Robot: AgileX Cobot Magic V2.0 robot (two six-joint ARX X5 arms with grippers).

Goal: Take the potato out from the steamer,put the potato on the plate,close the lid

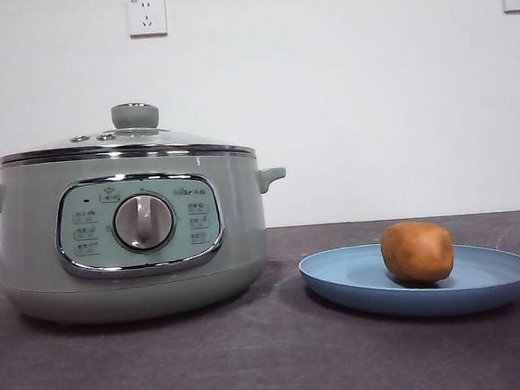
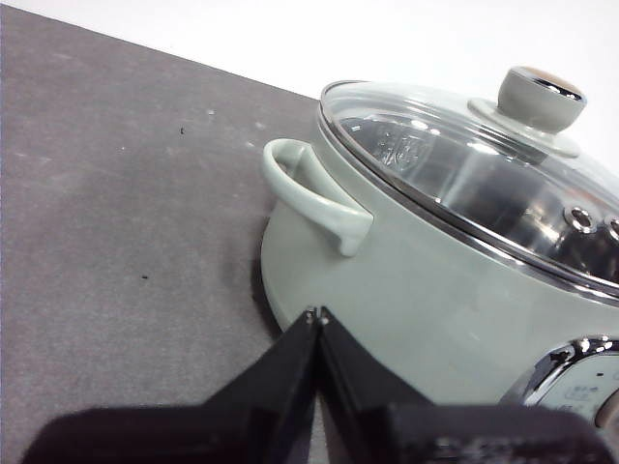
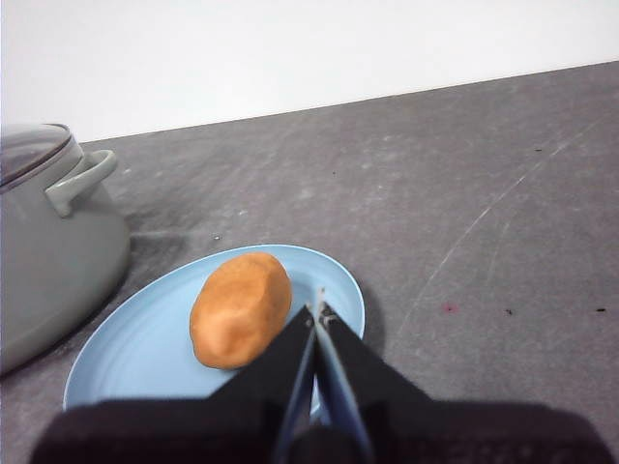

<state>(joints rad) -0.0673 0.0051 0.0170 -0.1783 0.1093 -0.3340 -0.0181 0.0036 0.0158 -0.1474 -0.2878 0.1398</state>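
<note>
A: Where's the potato (image 1: pixel 417 252)?

B: On the plate (image 1: pixel 337 279), toward the table's right edge; the steamer (image 1: pixel 32 255) sits left with its lid (image 1: pixel 122 142) on. Left gripper (image 2: pixel 317 313) and right gripper (image 3: pixel 319 309) are both pressed closed, holding nothing.

A: How would it handle?

B: Probably firm, light, matte, so grippy. Pinch across its narrow middle. The glass lid looks fragile; take it by the knob (image 1: pixel 135 115).

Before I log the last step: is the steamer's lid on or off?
On. The glass lid sits level on the steamer, its chrome rim seated all round in the front and left wrist views.
</note>
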